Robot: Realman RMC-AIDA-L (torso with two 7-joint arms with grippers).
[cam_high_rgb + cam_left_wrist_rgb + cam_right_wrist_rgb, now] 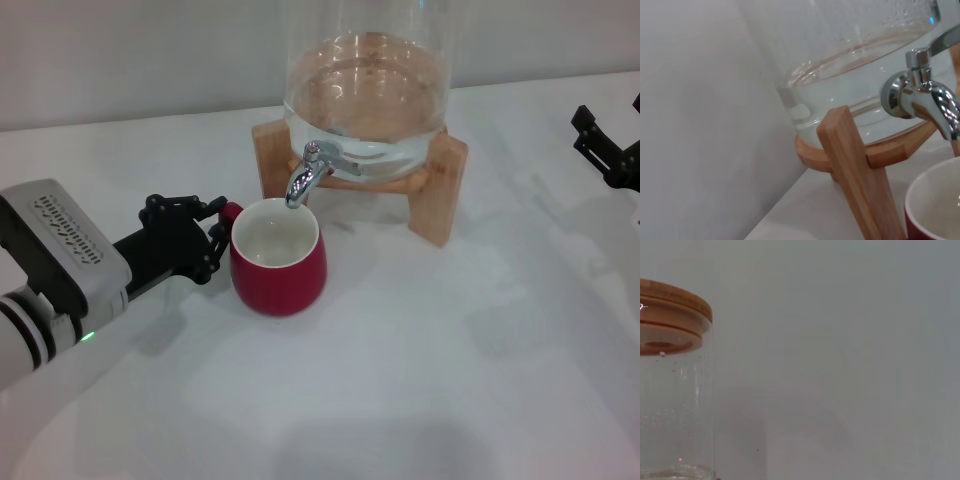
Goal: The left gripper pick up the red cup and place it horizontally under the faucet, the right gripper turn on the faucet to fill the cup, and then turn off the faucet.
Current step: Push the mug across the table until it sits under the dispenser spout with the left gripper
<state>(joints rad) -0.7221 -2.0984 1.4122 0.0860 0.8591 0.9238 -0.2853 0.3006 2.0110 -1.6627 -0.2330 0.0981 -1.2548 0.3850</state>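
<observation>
While left gripper (pixel 212 243) sits at small loop handle, fingers seem clamped on it, red cup (pixel 277 257) stands upright on white table (pixel 420 350), mouth under faucet (pixel 303 178) spout. Cup ceramic: stiff, smooth, breakable, heavier once filled; handle is natural grip point. Right gripper (pixel 592 135) waits far right, fingers spread, well apart from faucet lever.
</observation>
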